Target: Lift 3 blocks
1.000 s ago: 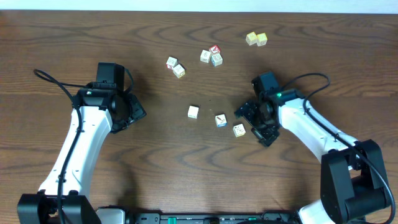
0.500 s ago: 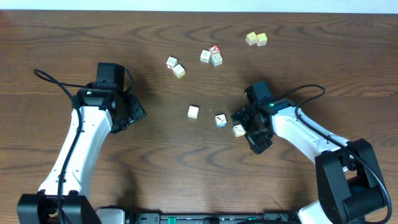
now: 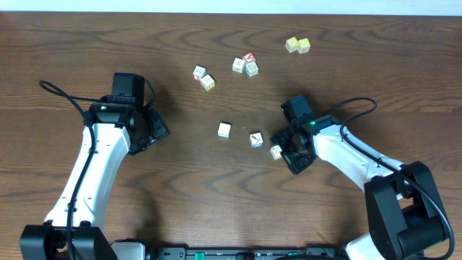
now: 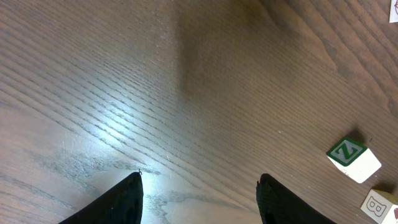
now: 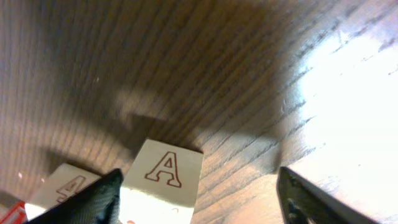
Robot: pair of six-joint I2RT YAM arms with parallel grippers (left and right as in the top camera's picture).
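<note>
**A:** Right gripper: jaws apart, straddling the yellowish block, the one with the A. Not clamped. One finger is just beside it, with a wide gap on the other side.

**B:** So off-centre. Risk?

**A:** Closing from here probably shoves it sideways. It looks slightly turned to the jaws too, so an edge grip could pop it out on the lift.

**B:** Neighbours?

**A:** Blue-edged block sits near that same finger and could get bumped or dragged along. White block is further out, apart. All three are flat on the table, none lifted.

**B:** Other arm?

**A:** Left gripper is open with nothing between its fingers, well apart from them. Red-topped cluster beyond, not ours.
</note>
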